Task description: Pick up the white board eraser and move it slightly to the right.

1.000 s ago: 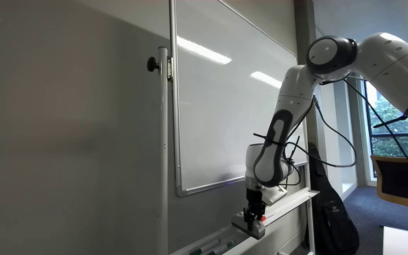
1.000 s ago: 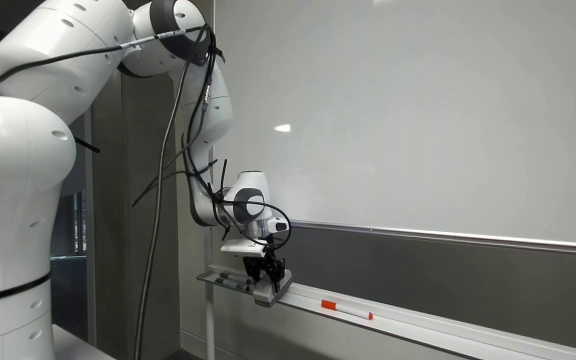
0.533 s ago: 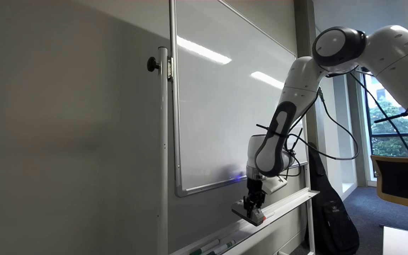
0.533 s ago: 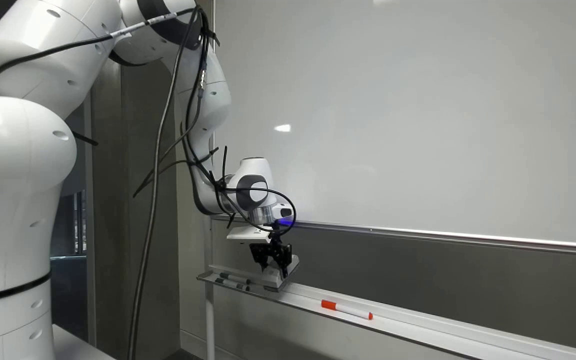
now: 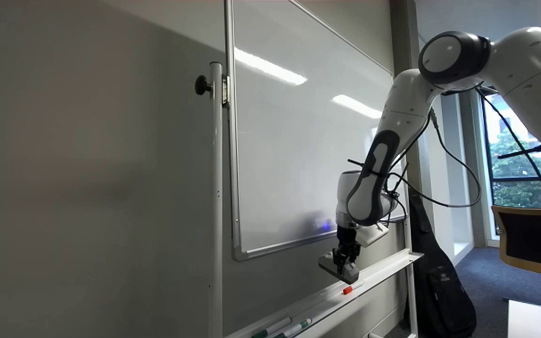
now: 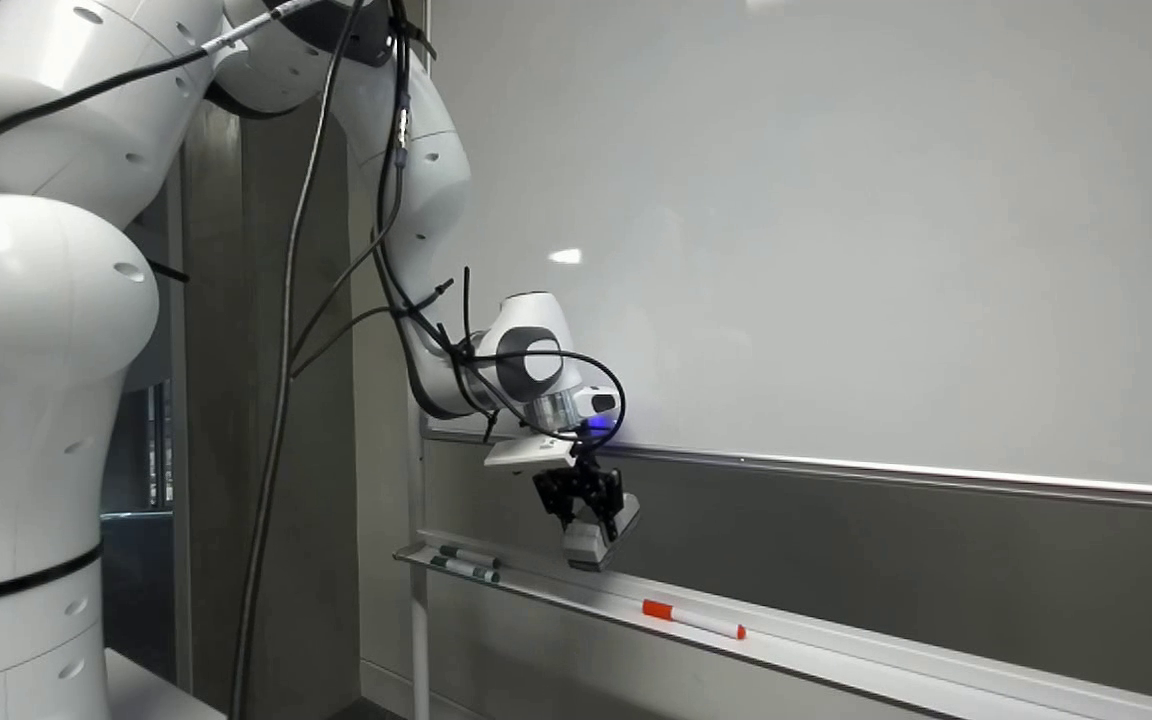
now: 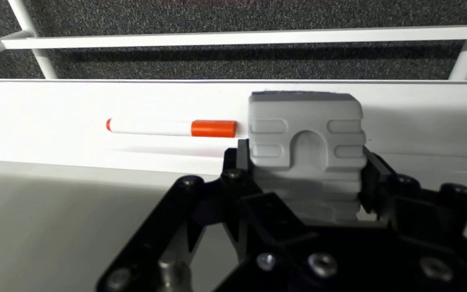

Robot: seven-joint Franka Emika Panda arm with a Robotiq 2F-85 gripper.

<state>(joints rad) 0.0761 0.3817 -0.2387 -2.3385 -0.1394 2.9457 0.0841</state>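
Note:
The white board eraser is a pale grey-white block with a darker underside. It shows in both exterior views (image 5: 351, 272) (image 6: 587, 546) and large in the wrist view (image 7: 307, 117). My gripper (image 7: 308, 160) is shut on it, with one dark finger against each long side. In both exterior views the gripper (image 5: 344, 265) (image 6: 592, 517) points down and holds the eraser, slightly tilted, above the white tray (image 5: 383, 274) (image 6: 866, 675). A gap shows between eraser and tray. The eraser's underside is mostly hidden.
A white marker with an orange-red cap (image 6: 694, 619) (image 7: 213, 128) lies on the tray near the eraser. Green-capped markers (image 5: 297, 327) (image 6: 465, 569) lie farther along it. The whiteboard (image 5: 308, 141) (image 6: 886, 250) stands close behind the wrist, its lower frame above the tray.
My gripper has risen with the eraser in it, lifting it off the tray. In the exterior views it has also shifted right, towards the orange-red marker. The markers have not moved.

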